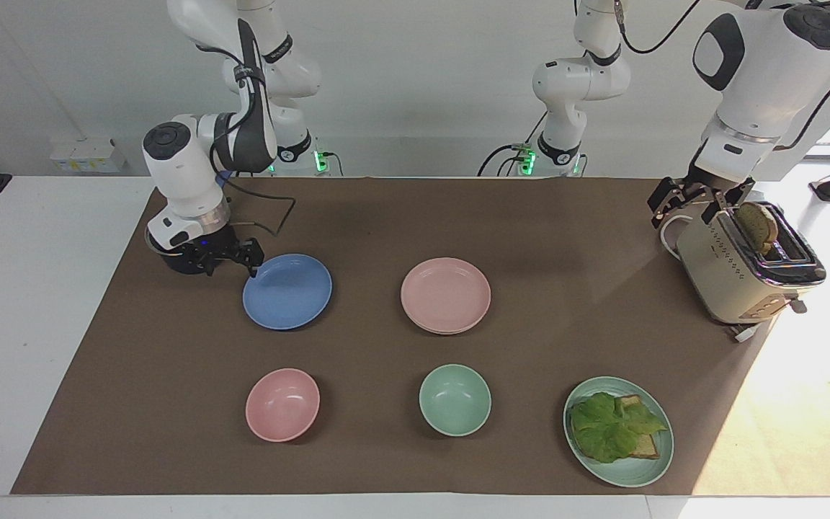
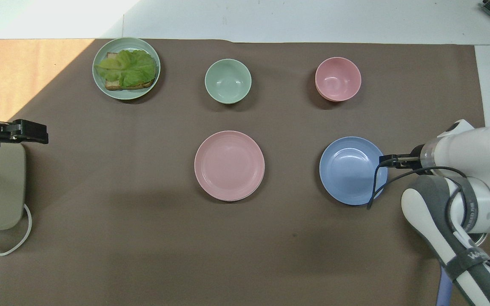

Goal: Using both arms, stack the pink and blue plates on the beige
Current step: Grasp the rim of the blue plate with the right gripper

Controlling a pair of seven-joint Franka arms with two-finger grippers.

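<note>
The pink plate [image 1: 446,295] [image 2: 229,165] lies mid-table on top of the beige plate [image 1: 447,332], of which only a thin rim shows. The blue plate [image 1: 287,291] [image 2: 353,170] lies flat beside it, toward the right arm's end. My right gripper [image 1: 232,267] [image 2: 386,160] is low and open, one fingertip at the blue plate's rim on the side toward the right arm's end; it holds nothing. My left gripper [image 1: 696,205] [image 2: 36,131] hangs open and empty over the toaster's end.
A dark pot [image 1: 184,263] sits under the right wrist. A cream toaster [image 1: 746,263] with a bread slice stands at the left arm's end. Farther from the robots lie a pink bowl [image 1: 282,404], a green bowl [image 1: 454,399] and a mint plate [image 1: 656,461] with lettuce toast.
</note>
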